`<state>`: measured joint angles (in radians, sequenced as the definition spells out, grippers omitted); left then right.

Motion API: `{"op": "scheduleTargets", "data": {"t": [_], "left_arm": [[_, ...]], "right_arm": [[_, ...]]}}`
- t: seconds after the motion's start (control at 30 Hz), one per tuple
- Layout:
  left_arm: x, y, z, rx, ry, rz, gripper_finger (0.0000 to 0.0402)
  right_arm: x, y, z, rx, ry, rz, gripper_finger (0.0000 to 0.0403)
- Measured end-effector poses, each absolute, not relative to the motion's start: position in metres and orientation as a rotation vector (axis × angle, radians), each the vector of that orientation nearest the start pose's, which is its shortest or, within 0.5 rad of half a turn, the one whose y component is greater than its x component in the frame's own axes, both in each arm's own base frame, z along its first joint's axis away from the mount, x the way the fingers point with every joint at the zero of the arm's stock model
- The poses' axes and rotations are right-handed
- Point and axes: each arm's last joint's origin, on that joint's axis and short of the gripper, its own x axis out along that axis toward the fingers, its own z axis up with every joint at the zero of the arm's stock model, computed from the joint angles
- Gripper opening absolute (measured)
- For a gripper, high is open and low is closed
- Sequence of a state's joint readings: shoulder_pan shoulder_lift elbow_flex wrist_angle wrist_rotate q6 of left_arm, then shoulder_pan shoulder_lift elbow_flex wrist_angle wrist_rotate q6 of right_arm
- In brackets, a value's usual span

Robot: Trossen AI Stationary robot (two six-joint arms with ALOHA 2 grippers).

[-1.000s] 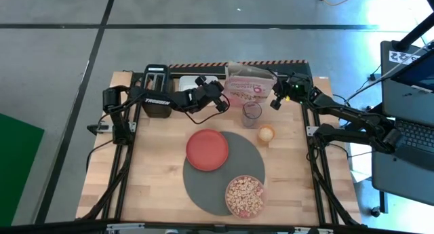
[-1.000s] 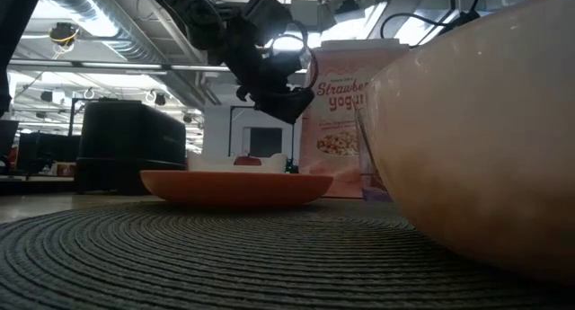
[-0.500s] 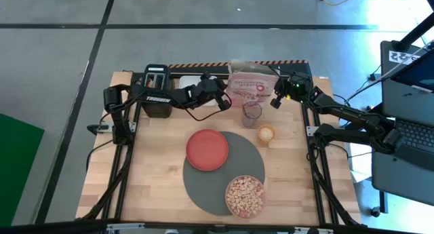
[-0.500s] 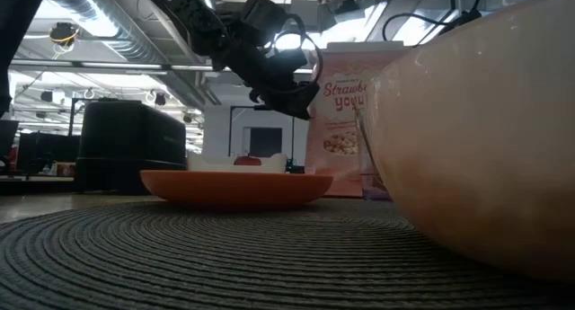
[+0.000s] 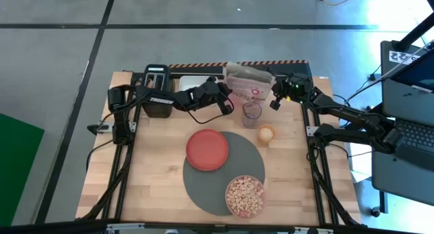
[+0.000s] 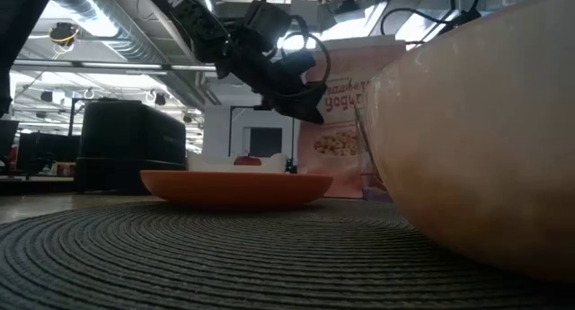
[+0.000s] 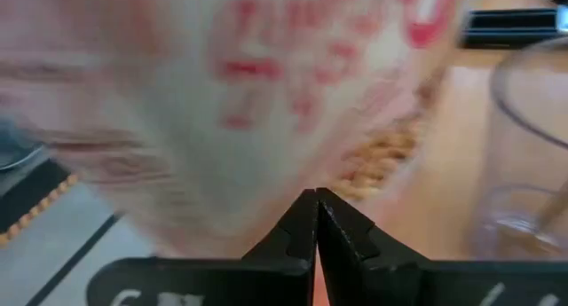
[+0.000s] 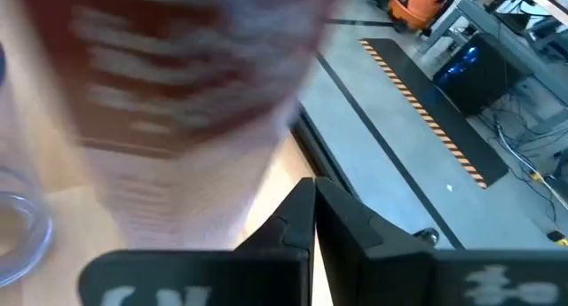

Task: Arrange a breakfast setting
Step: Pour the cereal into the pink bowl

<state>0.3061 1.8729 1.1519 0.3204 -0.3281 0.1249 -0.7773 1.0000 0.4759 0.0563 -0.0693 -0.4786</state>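
While both grippers press in with fingers shut, the cereal box (image 5: 248, 85) stands tilted at the table's far edge. It sits between the left gripper (image 5: 226, 100) and right gripper (image 5: 278, 98), neither holding it.

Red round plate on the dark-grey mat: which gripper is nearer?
Left. The left gripper hangs just behind the red round plate, by the pink cereal box; the right gripper is beyond the box's other side.
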Motion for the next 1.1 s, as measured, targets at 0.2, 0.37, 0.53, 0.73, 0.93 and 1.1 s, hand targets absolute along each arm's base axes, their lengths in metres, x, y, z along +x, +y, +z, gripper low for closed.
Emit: {"op": "scheduleTargets", "data": {"t": [0.2, 0.37, 0.53, 0.73, 0.93, 1.1], "left_arm": [[0.384, 0.12, 0.195, 0.166, 0.567, 0.723, 0.0], [0.381, 0.112, 0.193, 0.239, 0.632, 0.885, 0.0], [0.378, 0.126, 0.195, 0.239, 0.614, 0.914, 0.0], [0.372, 0.15, 0.196, 0.186, 0.595, 0.859, 0.0], [0.374, 0.16, 0.202, 0.172, 0.515, 0.764, 0.0], [0.374, 0.162, 0.203, 0.158, 0.497, 0.716, 0.0]], "right_arm": [[0.147, -0.143, 0.21, -0.259, 0.617, -0.606, 0.0014], [0.146, -0.143, 0.208, -0.249, 0.64, -0.599, 0.0014], [0.144, -0.142, 0.205, -0.234, 0.675, -0.614, 0.0014], [0.142, -0.141, 0.201, -0.203, 0.734, -0.636, 0.0014], [0.143, -0.137, 0.198, -0.171, 0.743, -0.597, 0.0014], [0.154, -0.127, 0.2, -0.208, 0.712, -0.552, 0.0014]]}}
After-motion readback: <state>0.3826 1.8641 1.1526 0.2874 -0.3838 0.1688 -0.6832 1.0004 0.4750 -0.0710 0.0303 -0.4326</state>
